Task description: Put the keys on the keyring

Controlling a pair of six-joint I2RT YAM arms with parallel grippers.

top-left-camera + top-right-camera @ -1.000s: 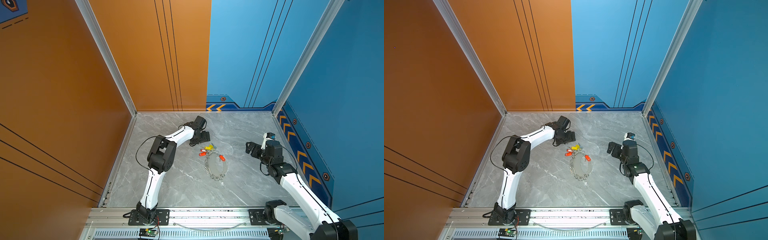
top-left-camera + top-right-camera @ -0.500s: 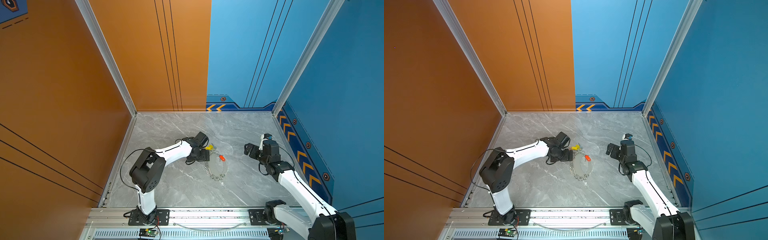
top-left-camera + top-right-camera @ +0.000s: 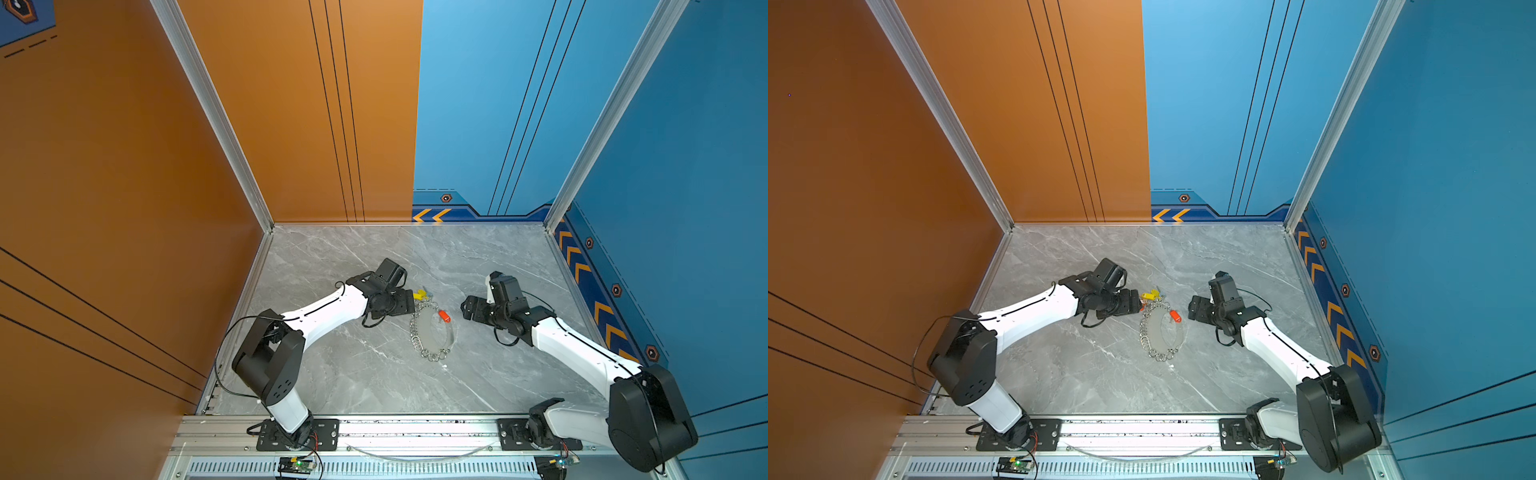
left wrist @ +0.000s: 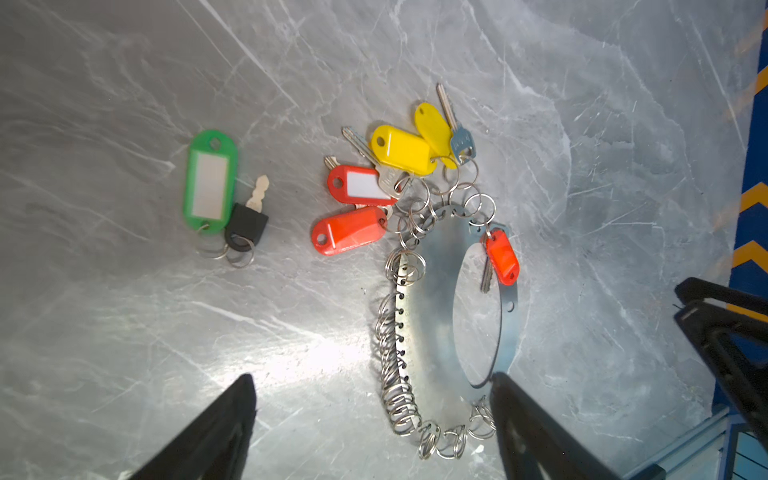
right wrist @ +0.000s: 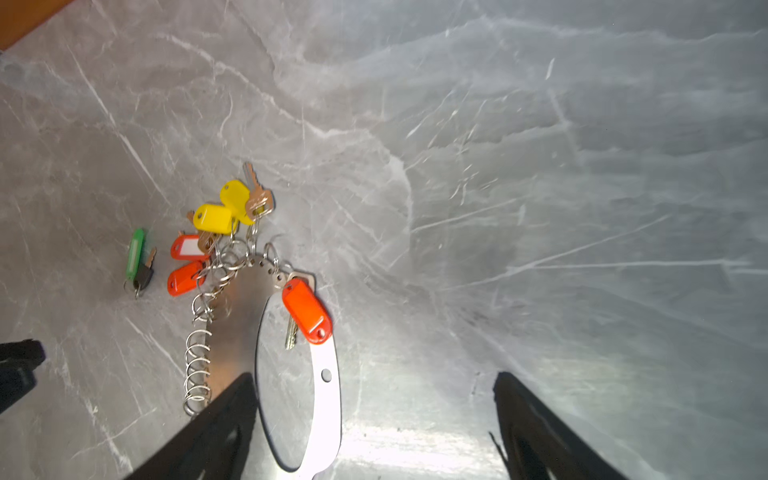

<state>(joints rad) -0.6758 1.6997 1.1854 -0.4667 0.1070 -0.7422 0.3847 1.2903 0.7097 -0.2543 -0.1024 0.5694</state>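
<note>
The keyring is a flat oval metal plate edged with small wire rings, lying mid-table in both top views and seen from the right wrist. Keys with yellow tags and red tags cluster at its far end. A red-orange tagged key lies on the plate. A green-tagged key lies loose beside them. My left gripper is open at the keyring's left side. My right gripper is open just right of the plate.
The grey marble table is walled by orange panels on the left and blue panels at the back and right. An aluminium rail with both arm bases runs along the front edge.
The left arm has swung its elbow toward the front and brought its gripper from behind the keys to the keyring's left side. The right gripper has shifted slightly left toward the keyring.
</note>
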